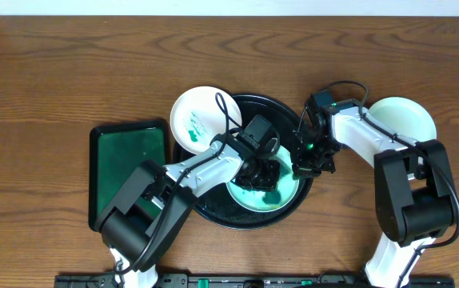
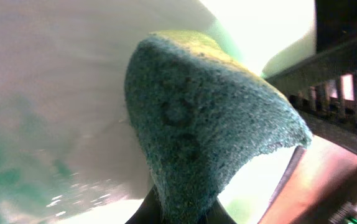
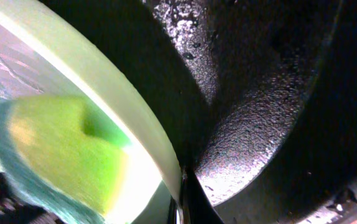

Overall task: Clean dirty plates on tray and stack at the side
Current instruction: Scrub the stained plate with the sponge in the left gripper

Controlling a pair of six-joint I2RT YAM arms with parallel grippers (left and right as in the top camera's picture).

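Observation:
The black round tray (image 1: 213,206) sits mid-table. One white plate (image 1: 287,194) with teal smears lies in its front right part. My left gripper (image 1: 261,170) is shut on a green-blue sponge (image 2: 197,124) and presses it onto that plate (image 2: 54,93). My right gripper (image 1: 309,160) is shut on that plate's right rim (image 3: 104,87), over the wet tray floor (image 3: 259,93); the sponge (image 3: 60,155) shows beyond the rim. A second plate (image 1: 200,118) with teal smears rests on the tray's back left rim. A third, clean-looking plate (image 1: 401,120) lies on the table at the right.
A dark green rectangular tray (image 1: 129,172) lies left of the round tray. Both arms cross over the round tray, with cables above it. The table's far edge meets a white wall at the top.

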